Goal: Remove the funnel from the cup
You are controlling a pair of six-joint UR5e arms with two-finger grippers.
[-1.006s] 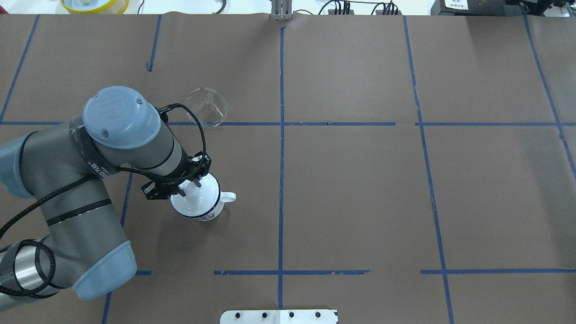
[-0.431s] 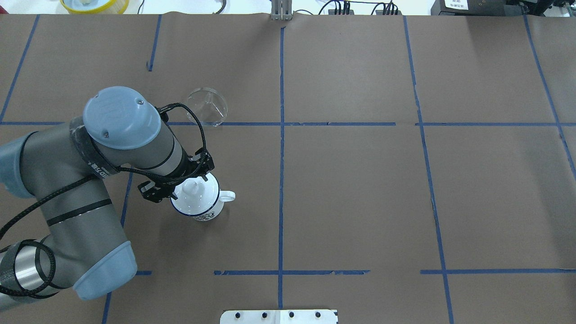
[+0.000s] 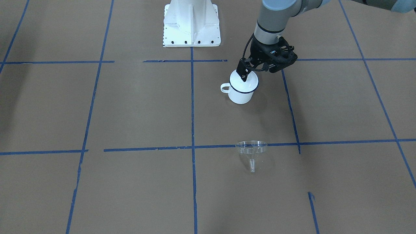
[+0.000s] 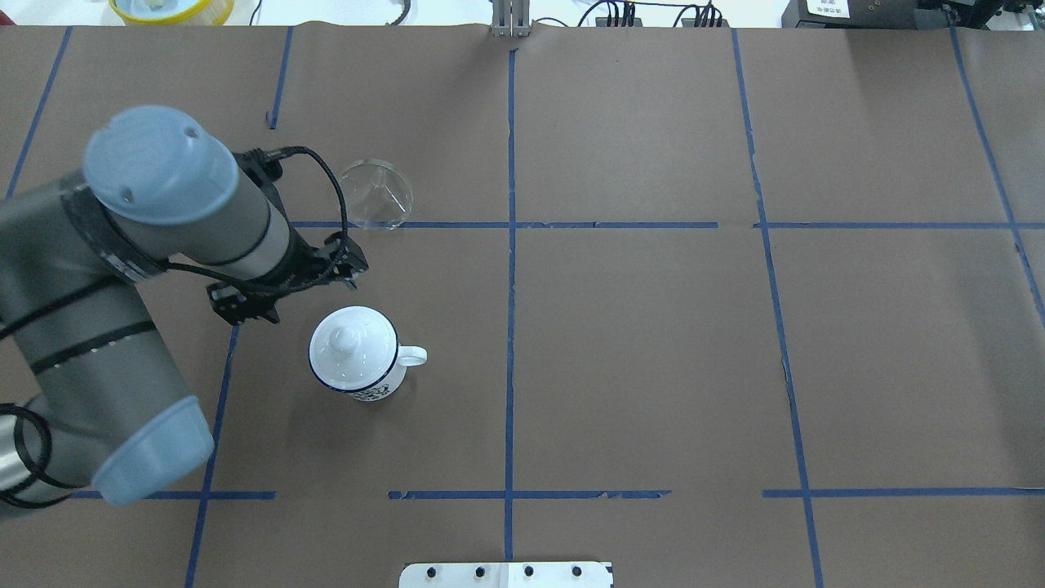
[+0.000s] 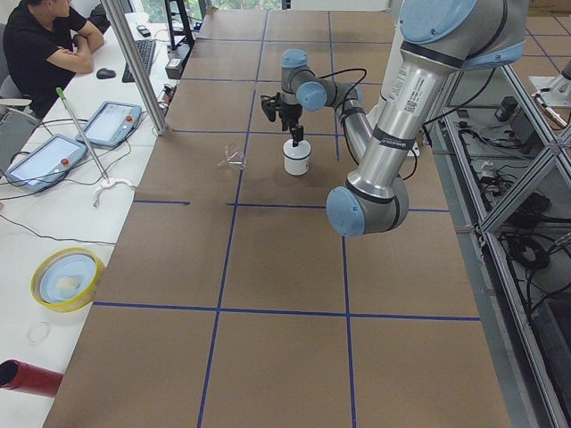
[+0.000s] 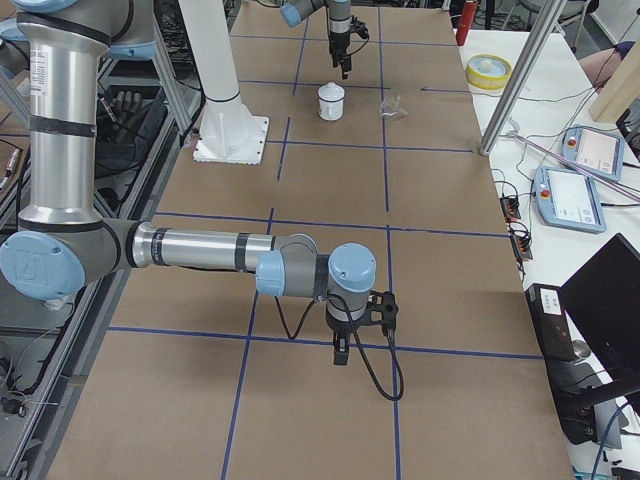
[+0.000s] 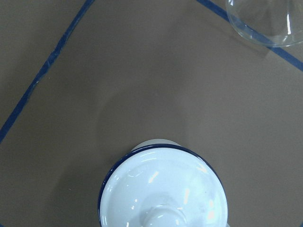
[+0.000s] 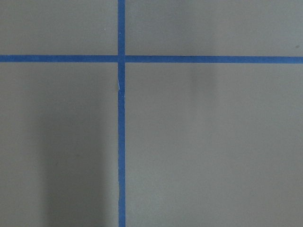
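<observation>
The cup [image 4: 367, 377] is a white mug with a dark blue rim, standing left of centre with its handle pointing right. A white domed lid [image 4: 351, 347] with a knob sits on it. The clear funnel [image 4: 375, 194] lies on its side on the table, apart from the cup and beyond it; it also shows in the front view [image 3: 251, 151] and the left wrist view [image 7: 265, 23]. My left gripper [image 3: 244, 76] hangs just above the lid, holds nothing and looks open. My right gripper [image 6: 340, 350] shows only in the right side view, open and holding nothing.
The robot's white base plate [image 3: 191, 22] stands at the near table edge. A yellow-rimmed dish [image 4: 171, 8] sits beyond the far left edge. Blue tape lines cross the brown table cover. Tablets and an operator are at the desk [image 5: 53, 160] beside the table.
My left gripper has come off the lid's knob and risen up and away to the far left. The lid stays on the cup. The funnel has not moved.
</observation>
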